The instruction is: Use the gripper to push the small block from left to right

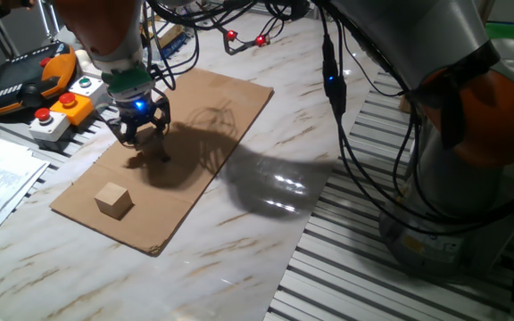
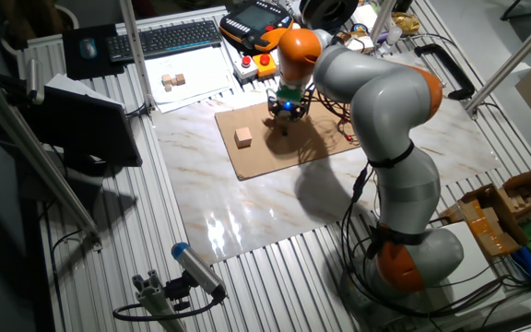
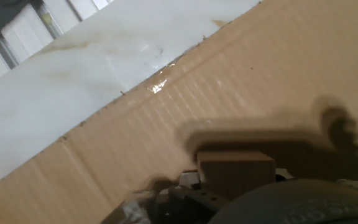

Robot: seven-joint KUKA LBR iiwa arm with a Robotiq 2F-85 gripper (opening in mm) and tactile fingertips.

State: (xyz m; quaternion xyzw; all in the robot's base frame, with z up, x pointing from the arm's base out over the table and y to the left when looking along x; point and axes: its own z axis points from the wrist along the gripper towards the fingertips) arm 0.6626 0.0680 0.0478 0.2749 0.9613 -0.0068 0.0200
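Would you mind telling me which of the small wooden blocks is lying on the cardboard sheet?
The block near the gripper lies on the cardboard sheet, and another is between the gripper's fingers; the other two blocks sit together on white paper by the keyboard.

A: Where does the small block [image 1: 113,200] sit?
B: On the cardboard sheet [image 1: 230,107], lower left of the frame, upon the counter [image 1: 239,259].
A: And the pincer [image 1: 137,126]?
B: Above the sheet, up and right of the block, well apart.

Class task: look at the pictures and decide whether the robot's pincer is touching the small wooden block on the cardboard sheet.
Apart. One fixed view shows bare cardboard sheet between the pincer and the small block; the other fixed view shows the same gap.
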